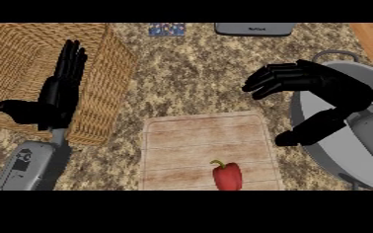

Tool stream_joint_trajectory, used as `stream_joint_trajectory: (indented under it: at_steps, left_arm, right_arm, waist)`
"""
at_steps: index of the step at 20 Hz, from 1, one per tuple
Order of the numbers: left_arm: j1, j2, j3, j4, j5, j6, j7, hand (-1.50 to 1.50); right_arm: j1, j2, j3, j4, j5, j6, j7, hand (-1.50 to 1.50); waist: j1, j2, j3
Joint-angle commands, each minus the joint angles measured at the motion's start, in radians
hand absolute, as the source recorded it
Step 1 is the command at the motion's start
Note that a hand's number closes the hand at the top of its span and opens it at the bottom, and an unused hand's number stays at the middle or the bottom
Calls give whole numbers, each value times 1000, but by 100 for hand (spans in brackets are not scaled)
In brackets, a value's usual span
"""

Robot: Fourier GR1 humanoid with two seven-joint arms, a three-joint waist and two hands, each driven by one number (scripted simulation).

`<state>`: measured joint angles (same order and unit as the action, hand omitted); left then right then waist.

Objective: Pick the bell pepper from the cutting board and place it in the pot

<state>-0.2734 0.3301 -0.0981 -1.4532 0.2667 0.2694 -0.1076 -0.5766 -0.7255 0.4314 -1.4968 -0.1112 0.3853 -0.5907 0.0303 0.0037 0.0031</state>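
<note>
A red bell pepper [228,176] with a green stem lies on the near edge of the pale wooden cutting board [197,138]. The grey metal pot [320,148] stands at the right, partly cut off by the view's edge. My right hand [320,86] hovers open over the pot's left rim, fingers spread toward the left and thumb pointing down; it is well above and to the right of the pepper and holds nothing. My left hand [59,91] rests open at the left, fingers up, over the wicker basket.
A large wicker basket [102,64] fills the left of the speckled counter. A grey appliance [255,28] and a small patterned item [167,28] sit along the far edge. A wooden strip [364,34] shows at the far right.
</note>
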Motion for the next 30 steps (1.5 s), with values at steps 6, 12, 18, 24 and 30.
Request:
stream_joint_trajectory:
  at_steps: [6, 12, 18, 24, 30]
  left_arm:
    - [26, 14, 9, -26, 33, -25, 35, 0]
    - [-30, 48, 33, -32, 47, -12, 98, 0]
    - [-18, 49, 47, -34, 62, -29, 87, 0]
    - [-32, 12, 49, 12, 46, -25, 58, 0]
    - [1, 27, 25, -124, 8, 8, 168, 0]
  right_arm:
    - [-20, -158, 50, -40, 315, 30, -228, -150]
    - [-4, -160, 145, -250, 469, 36, -30, -150]
    - [47, -95, 185, -415, 556, 130, 206, -150]
    - [121, -33, 201, -358, 696, 161, 220, -150]
    - [179, 105, 251, -306, 845, 140, 222, -150]
  waist:
    - [-28, -6, -3]
    - [-40, -9, -4]
    - [-37, -8, -4]
    - [-34, -4, -3]
    - [-27, -5, -3]
